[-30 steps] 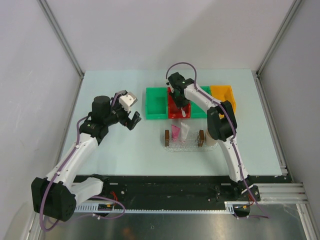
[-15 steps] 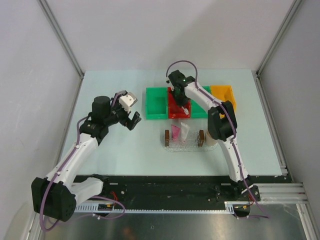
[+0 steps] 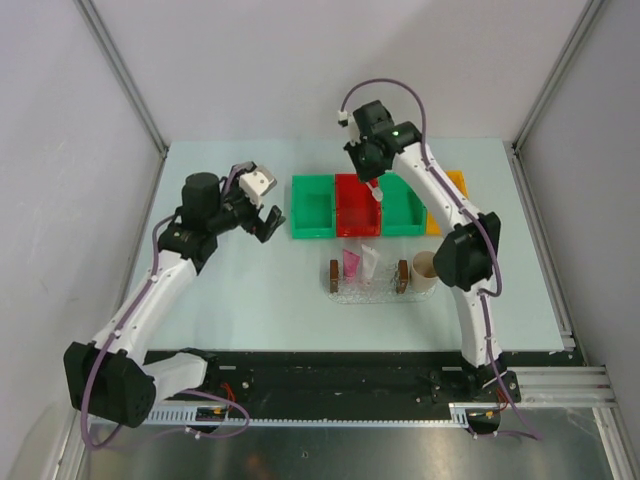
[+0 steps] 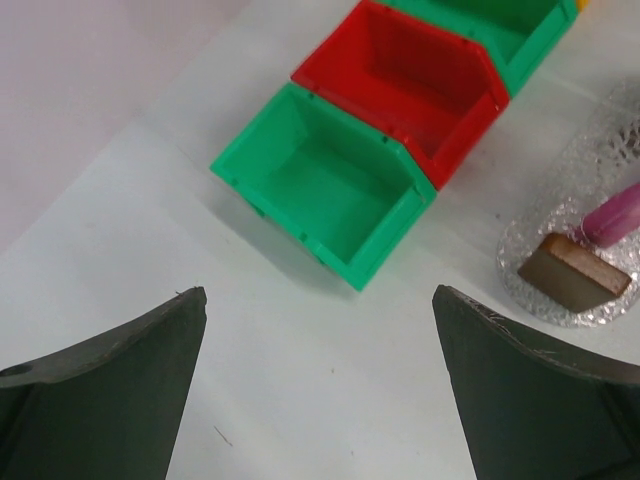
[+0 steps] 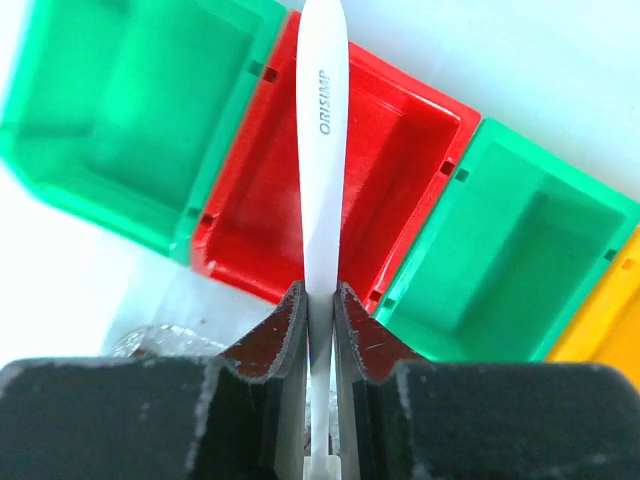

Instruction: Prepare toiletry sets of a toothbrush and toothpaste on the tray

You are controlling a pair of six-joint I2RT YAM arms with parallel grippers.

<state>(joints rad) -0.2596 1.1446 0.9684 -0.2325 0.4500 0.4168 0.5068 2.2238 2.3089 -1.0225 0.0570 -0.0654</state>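
Note:
My right gripper (image 3: 374, 178) is shut on the white toothbrush (image 3: 378, 196) and holds it in the air above the red bin (image 3: 357, 212). In the right wrist view the toothbrush (image 5: 320, 150) sticks out straight past the closed fingertips (image 5: 296, 300). The clear tray (image 3: 386, 287), with a brown handle at each end, lies in front of the bins. A pink toothpaste (image 3: 352, 264) lies in it, with a pale item beside it. My left gripper (image 3: 268, 222) is open and empty, left of the bins. Its wrist view shows the tray (image 4: 590, 160) and the toothpaste (image 4: 615, 215).
A row of bins stands at the back: a green bin (image 3: 312, 206), the red bin, a second green bin (image 3: 405, 212) and a yellow bin (image 3: 456, 184) partly behind my right arm. A beige cup (image 3: 424, 268) stands at the tray's right end.
My right gripper has risen out of the red bin with the toothbrush and moved up and back. My left gripper has shifted slightly toward the far side.

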